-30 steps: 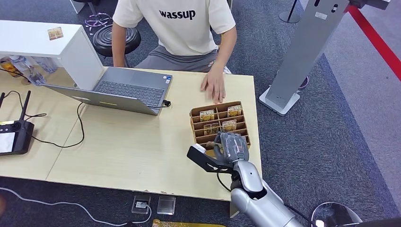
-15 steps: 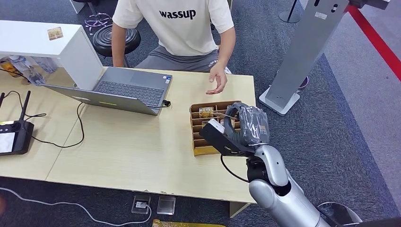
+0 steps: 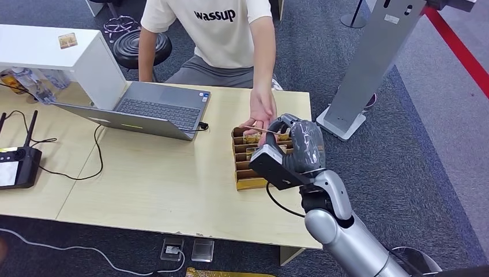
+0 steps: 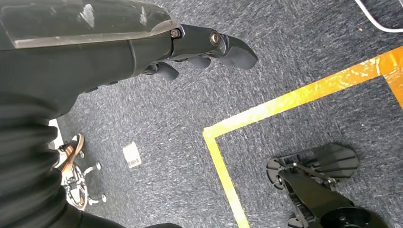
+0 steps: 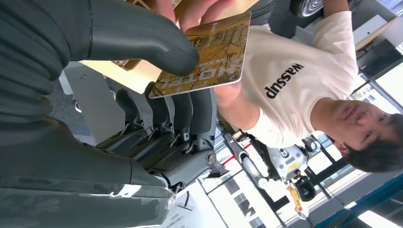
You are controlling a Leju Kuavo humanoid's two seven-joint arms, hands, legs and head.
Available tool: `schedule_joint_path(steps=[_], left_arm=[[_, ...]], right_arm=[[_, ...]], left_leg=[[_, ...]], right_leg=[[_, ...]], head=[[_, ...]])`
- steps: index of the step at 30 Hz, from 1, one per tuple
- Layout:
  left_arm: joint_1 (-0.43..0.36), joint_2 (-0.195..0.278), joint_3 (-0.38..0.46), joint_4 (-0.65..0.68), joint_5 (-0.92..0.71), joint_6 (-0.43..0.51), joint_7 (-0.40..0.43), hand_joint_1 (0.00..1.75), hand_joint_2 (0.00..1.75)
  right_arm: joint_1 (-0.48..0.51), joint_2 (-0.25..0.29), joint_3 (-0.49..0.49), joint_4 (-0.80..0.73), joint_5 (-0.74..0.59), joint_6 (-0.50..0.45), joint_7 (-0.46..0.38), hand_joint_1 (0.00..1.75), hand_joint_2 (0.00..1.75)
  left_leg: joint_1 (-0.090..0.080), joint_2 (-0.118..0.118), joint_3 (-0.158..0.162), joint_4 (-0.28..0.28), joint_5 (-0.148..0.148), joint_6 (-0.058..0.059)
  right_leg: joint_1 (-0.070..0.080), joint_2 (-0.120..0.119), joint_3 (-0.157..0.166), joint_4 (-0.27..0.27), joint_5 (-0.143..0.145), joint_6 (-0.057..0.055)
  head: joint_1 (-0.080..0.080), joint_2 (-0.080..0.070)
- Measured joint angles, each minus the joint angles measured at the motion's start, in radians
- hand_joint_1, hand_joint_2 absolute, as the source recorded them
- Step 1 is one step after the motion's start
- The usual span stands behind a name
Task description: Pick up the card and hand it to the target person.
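My right hand (image 3: 297, 147) is raised over the brown card box (image 3: 247, 175) at the table's right end. It pinches a brown patterned card (image 5: 209, 52) between its thumb (image 5: 142, 40) and its fingers (image 5: 176, 114). From the head view the card (image 3: 256, 128) shows edge-on, pointing at the person (image 3: 225, 29) in a white shirt seated across the table. The person's hand (image 3: 262, 112) reaches down to the card, and its fingertips (image 5: 190, 12) touch the card's far edge. My left hand (image 4: 204, 47) hangs over the carpet, holding nothing, its fingers loosely apart.
An open laptop (image 3: 155, 109) lies on the wooden table (image 3: 144, 179), with a white shelf (image 3: 57, 52) behind it. A black controller (image 3: 17, 167) with cables sits at the left edge. More cards stand in the box's slots. A grey stand (image 3: 375, 63) rises to the right of the table.
My right hand has lifted the card out of the box and carried it toward the person. The person's hand rose off the table and came down onto the card.
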Motion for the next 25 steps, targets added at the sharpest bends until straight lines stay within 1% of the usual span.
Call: schedule_joint_path(steps=[7,13,17,21,25], left_arm=[[-0.002,-0.003,0.000,0.000,0.001,-0.017,-0.003,0.00,1.75],[-0.004,-0.003,-0.007,0.000,0.000,-0.042,-0.008,0.00,1.75],[-0.004,-0.003,-0.010,0.000,-0.002,-0.047,-0.008,0.00,1.75],[-0.002,-0.003,-0.015,0.000,-0.005,-0.044,-0.010,0.00,0.00],[0.001,-0.003,-0.017,0.000,0.009,-0.028,-0.018,0.00,0.00]], right_arm=[[-0.018,0.035,0.000,0.140,-0.040,-0.059,-0.079,1.36,1.75],[-0.025,0.056,0.000,0.230,-0.097,-0.067,-0.123,1.36,1.75],[-0.020,0.063,0.000,0.262,-0.137,-0.062,-0.139,0.00,1.75],[-0.001,0.064,-0.001,0.271,-0.194,-0.044,-0.160,0.00,1.75],[0.034,0.064,-0.007,0.254,-0.339,0.017,-0.196,0.00,1.75]], left_leg=[[0.000,0.000,0.000,0.000,0.000,0.000],[0.000,0.000,0.000,0.000,0.000,0.000],[0.000,0.000,0.000,0.000,0.000,0.000],[0.000,0.000,0.000,0.000,0.000,0.000],[0.000,0.000,0.000,0.000,0.000,0.000]], right_leg=[[0.000,0.000,0.000,0.000,0.000,0.000],[0.000,0.000,0.000,0.000,0.000,0.000],[0.000,0.000,0.000,0.000,0.000,0.000],[0.000,0.000,-0.001,0.000,0.000,0.000],[0.000,0.000,-0.001,0.000,0.000,0.000]], head=[[-0.001,0.000],[0.000,0.000],[0.001,0.000],[0.000,0.000],[0.000,0.000]])
